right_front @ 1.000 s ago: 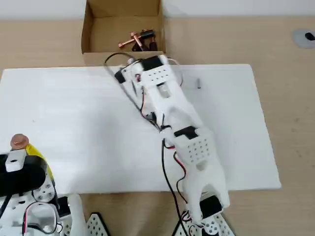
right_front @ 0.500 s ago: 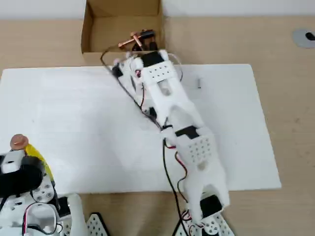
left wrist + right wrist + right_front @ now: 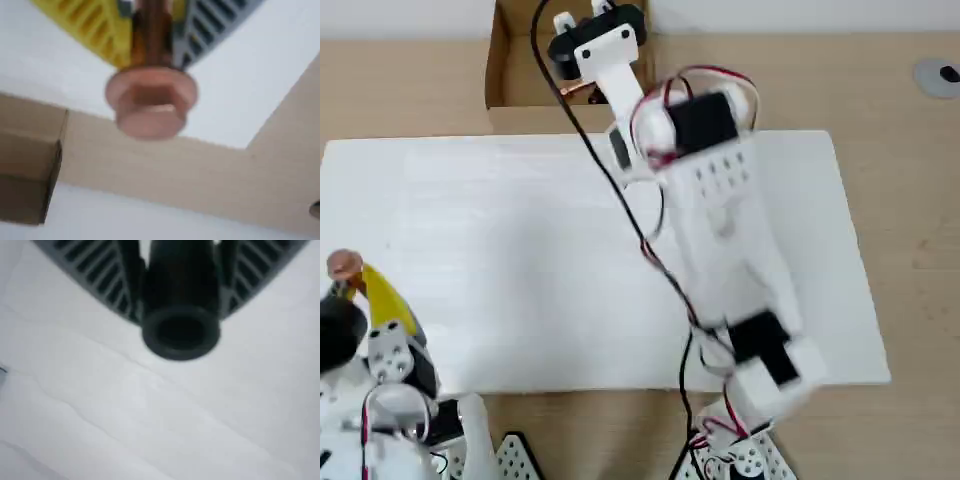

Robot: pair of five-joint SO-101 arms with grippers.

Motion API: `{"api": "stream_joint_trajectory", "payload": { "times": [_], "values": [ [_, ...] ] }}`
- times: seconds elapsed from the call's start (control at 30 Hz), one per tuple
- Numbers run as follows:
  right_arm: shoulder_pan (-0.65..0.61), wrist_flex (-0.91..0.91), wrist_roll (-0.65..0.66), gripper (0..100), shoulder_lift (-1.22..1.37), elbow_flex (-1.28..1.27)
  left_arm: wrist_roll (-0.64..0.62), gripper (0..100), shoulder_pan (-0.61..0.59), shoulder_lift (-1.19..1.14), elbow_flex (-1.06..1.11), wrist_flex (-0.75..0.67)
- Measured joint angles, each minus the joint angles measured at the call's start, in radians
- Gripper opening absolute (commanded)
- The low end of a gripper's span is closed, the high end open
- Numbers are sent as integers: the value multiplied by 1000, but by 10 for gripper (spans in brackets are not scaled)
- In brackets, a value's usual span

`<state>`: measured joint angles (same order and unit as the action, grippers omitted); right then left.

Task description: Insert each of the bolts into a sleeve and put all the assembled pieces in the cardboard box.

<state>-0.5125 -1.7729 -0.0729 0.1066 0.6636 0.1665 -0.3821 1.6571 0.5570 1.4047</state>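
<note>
Near the open brown cardboard box (image 3: 500, 70) at the table's far side, the right arm (image 3: 720, 210) has reared up from its low reach of a second ago. The right gripper (image 3: 180, 300) has its dark ribbed fingers (image 3: 100, 295) clamped on a black tubular sleeve (image 3: 181, 335) above the white sheet (image 3: 500, 230). By the sheet's near left corner the left gripper (image 3: 152, 42) has drifted slightly outward, pinching the shank of a copper-coloured flanged hex bolt (image 3: 151, 102), so joining this pair looks like the next step.
</note>
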Motion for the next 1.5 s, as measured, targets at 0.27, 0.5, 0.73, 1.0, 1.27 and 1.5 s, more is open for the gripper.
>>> {"api": "stream_joint_trajectory", "payload": {
  "times": [0.27,0.5,0.73,1.0,1.27,1.5],
  "values": [
    [-77,0,-84,9,-420,-336,0,3,0,-2,55,-118],
    [-77,32,-164,9,-660,-585,0,3,0,-3,120,-198],
    [-232,262,-203,9,-787,-991,0,3,0,-3,222,-298],
    [-353,618,-203,9,-928,-1372,-17,3,0,-5,292,-365],
    [-359,881,-109,9,-1005,-1514,-259,3,100,-5,295,-431],
    [-359,1151,-37,9,-1115,-1723,-313,3,275,-5,295,-436]
  ]
}}
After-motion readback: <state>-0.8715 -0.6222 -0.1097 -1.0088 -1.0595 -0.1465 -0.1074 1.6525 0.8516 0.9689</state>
